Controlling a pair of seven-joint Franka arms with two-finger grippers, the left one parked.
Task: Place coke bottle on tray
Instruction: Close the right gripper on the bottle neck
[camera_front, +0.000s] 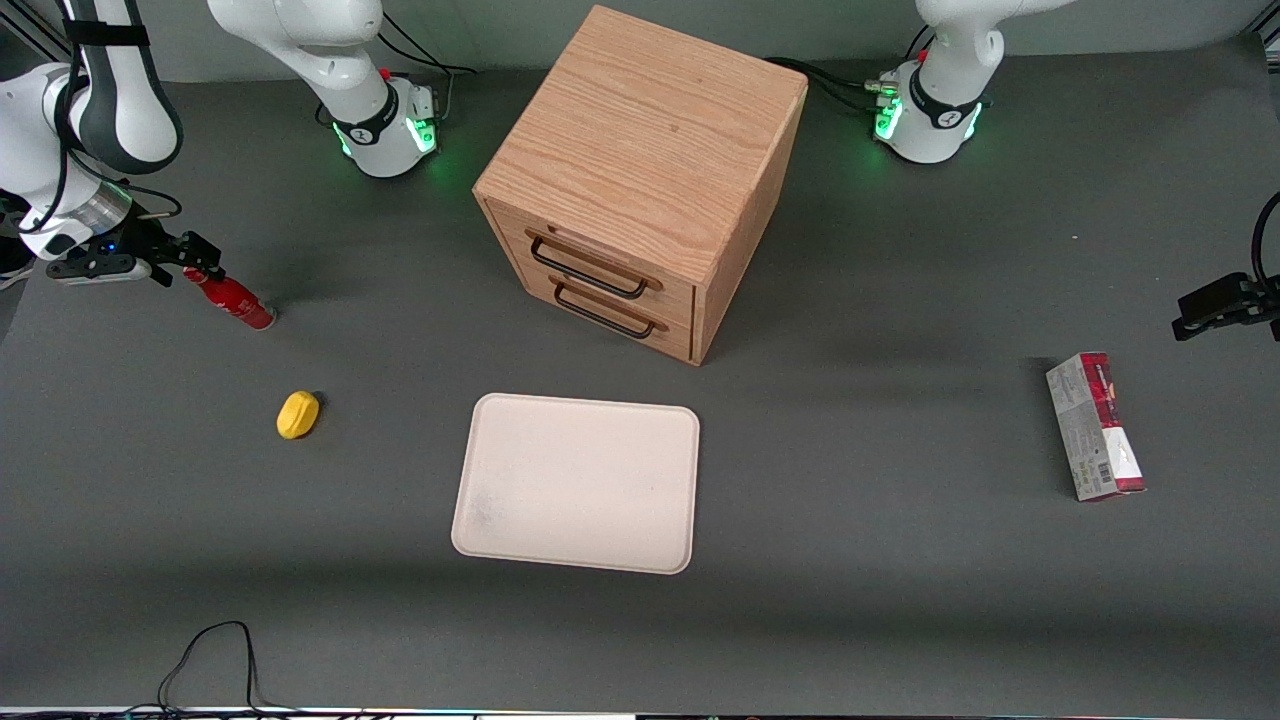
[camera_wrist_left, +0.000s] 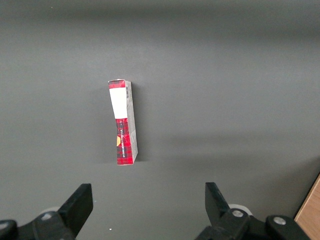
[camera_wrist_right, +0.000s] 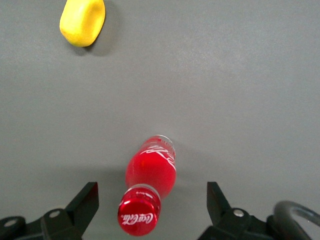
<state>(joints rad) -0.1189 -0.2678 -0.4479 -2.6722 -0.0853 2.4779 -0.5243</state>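
A: Cream plastic comes first: the tray (camera_front: 575, 482) lies flat on the grey table (camera_front: 860, 560), the task thing nearest the front camera, with nothing on it.

B: And the yellow thing?

A: A small yellow lump (camera_front: 297, 414), perhaps a toy lemon, sits on the table toward the working arm's end, a little farther from the camera than the tray's near edge. Farther still stands the coke bottle (camera_front: 230, 299), all red, on the table and leaning in the front view, its cap toward the gripper.

B: How is the arm posed?

A: The right arm bends down from its base and reaches out well above the table top, wrist turned so the gripper (camera_front: 196, 262) sits right at the bottle's cap. In the right wrist view the fingers (camera_wrist_right: 84, 201) stand wide apart, the bottle (camera_wrist_right: 148, 176) between them with clear gaps on both sides, so nothing is gripped.

B: Anything more?

A: The wooden two-drawer cabinet (camera_front: 640, 180) stands farther from the camera than the tray, drawers shut. A red-and-grey carton (camera_front: 1095, 425) lies toward the parked arm's end.
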